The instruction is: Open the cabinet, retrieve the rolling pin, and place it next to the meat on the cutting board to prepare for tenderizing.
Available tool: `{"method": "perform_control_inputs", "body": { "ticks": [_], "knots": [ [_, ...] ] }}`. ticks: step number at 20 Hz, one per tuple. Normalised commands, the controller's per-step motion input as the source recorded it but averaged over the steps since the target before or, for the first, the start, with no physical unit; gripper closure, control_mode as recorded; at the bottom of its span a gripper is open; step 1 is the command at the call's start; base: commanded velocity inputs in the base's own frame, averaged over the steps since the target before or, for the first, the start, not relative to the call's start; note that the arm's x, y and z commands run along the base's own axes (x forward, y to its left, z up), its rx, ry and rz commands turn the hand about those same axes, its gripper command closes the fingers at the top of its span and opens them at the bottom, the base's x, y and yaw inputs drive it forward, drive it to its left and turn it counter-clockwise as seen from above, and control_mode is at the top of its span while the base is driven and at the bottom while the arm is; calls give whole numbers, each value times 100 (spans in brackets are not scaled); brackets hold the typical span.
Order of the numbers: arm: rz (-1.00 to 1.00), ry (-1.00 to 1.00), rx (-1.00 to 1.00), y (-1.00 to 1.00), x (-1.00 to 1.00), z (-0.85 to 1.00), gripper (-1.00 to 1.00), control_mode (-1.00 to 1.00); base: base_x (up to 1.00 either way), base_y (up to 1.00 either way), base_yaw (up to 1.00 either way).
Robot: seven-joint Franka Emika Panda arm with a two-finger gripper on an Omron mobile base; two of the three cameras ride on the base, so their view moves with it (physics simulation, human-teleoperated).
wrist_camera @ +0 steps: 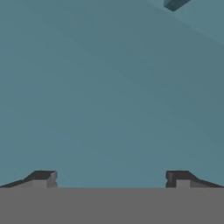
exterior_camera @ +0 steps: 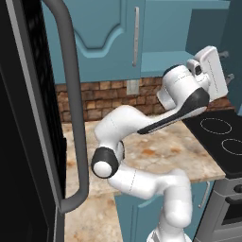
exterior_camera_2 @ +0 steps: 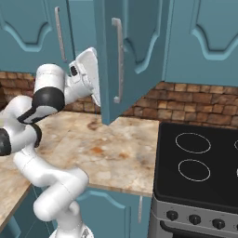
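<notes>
In the hand view the gripper [wrist_camera: 111, 178] has its two dark fingertips [wrist_camera: 43, 178] set wide apart with nothing between them, and beyond them lies a flat teal surface at close range, with a small darker block [wrist_camera: 176, 4] at the top edge; what that block is cannot be told. The cabinet [exterior_camera_2: 135, 56] is teal, its doors carrying arched raised panels and long slim vertical silver bar handles [exterior_camera_2: 118, 60]. In the right base view one door stands swung out toward the camera, edge-on, its lower corner hanging above the marbled countertop [exterior_camera_2: 111, 153], while the left base view shows the other door [exterior_camera: 101, 35] shut against the frame with its handle [exterior_camera: 136, 36] upright, and an open teal recess beside it. The right base view also brings in the black stovetop [exterior_camera_2: 200, 162] with its ring outlines and the knobs along its front; the left base view instead has a black appliance [exterior_camera: 23, 142] with a thick grey handle [exterior_camera: 75, 118] close at the left. A brick backsplash [exterior_camera_2: 195, 104] runs under the cabinets. The arm rises from the base, folds back at a dark elbow [exterior_camera: 104, 163], then reaches up and forward, the white hand [exterior_camera_2: 88, 74] raised at the cabinet's lower edge, just beside the swung door, fingers pointing at its inner face.
</notes>
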Motion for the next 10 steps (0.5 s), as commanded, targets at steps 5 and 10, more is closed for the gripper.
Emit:
{"method": "perform_control_inputs", "body": {
  "ticks": [5,10],
  "knots": [
    [-12,9,0,-49,7,15,-100,-100,0,0,0],
    [-4,10,0,-49,29,8,-100,-100,0,0,0]
  ]
}}
